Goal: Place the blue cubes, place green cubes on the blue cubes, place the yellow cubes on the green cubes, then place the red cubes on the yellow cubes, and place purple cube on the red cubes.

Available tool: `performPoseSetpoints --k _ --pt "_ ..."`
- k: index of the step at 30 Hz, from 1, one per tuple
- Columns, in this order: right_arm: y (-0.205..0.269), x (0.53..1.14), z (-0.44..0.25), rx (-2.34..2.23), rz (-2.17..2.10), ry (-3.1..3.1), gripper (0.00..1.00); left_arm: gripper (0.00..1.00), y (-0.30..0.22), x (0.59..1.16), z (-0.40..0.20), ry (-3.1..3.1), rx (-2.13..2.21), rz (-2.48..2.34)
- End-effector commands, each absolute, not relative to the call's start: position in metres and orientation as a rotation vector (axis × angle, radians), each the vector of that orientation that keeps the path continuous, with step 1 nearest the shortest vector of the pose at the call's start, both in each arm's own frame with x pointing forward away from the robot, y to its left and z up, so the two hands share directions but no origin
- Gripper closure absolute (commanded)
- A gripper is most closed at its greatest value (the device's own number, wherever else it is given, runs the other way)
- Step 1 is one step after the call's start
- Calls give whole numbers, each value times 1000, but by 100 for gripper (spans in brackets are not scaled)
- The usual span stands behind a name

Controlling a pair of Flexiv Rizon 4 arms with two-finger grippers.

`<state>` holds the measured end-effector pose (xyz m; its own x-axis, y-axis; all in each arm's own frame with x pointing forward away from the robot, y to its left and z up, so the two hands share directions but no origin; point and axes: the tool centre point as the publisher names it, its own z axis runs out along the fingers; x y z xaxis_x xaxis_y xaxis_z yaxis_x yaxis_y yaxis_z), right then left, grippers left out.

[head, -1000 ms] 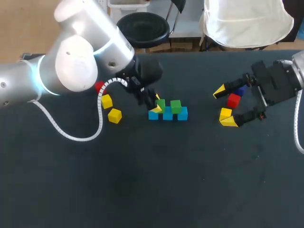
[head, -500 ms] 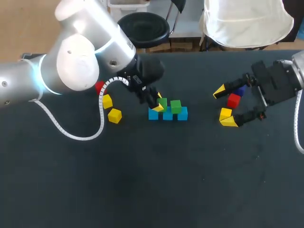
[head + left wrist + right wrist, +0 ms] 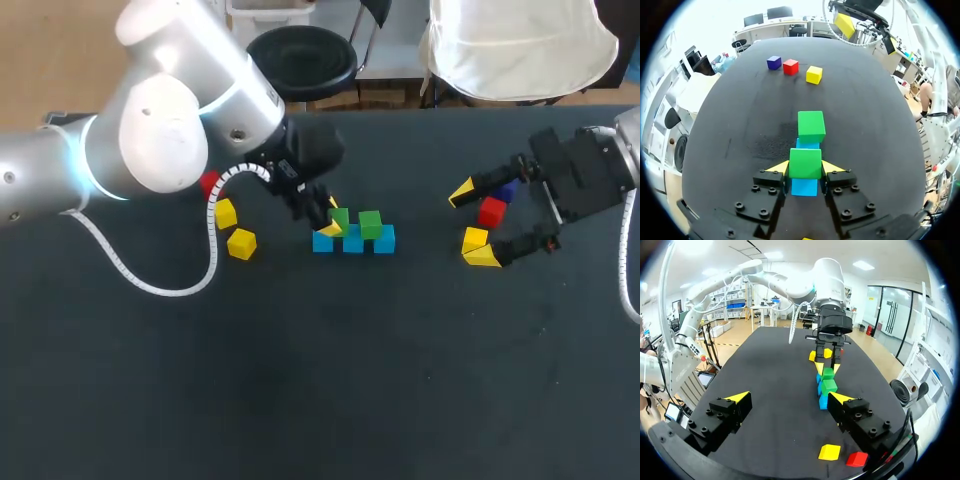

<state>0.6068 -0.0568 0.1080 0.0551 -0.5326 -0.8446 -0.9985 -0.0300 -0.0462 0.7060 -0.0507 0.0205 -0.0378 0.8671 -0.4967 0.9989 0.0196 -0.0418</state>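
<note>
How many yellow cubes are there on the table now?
3. Two yellow cubes lie close together beside the left arm; the third lies at the right, beside a red cube. The arm may hide others.

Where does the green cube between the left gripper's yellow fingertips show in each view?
Head view: the gripped green cube sits mid-table on the row of blue cubes, in the left gripper.
Left wrist view: the cube is between that gripper's own fingers.
Right wrist view: the cube is far ahead, under the left arm.
Shared landmark: the second green cube, beside it on the same blue row.
</note>
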Motion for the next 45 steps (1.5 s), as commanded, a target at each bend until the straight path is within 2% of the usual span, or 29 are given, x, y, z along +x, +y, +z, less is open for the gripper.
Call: performPoseSetpoints --k 1,29,30,32,33,45 --pt "-57 606 108 -1646 859 1557 0 100 -51 707 20 1972 1913 -553" --pt "-57 606 108 -1646 859 1557 0 100 -50 707 17 1979 1910 -555" --pt "-57 606 108 -1646 859 1557 0 93 -50 706 16 1983 1915 -556" --pt "-57 606 108 -1646 859 1557 0 13 -50 706 16 1991 1918 -556" --pt "-57 606 108 -1646 859 1557 0 0 -50 706 16 1993 1919 -552" --pt "-57 606 108 -1646 859 1557 0 0 -45 707 27 2016 1848 -562"
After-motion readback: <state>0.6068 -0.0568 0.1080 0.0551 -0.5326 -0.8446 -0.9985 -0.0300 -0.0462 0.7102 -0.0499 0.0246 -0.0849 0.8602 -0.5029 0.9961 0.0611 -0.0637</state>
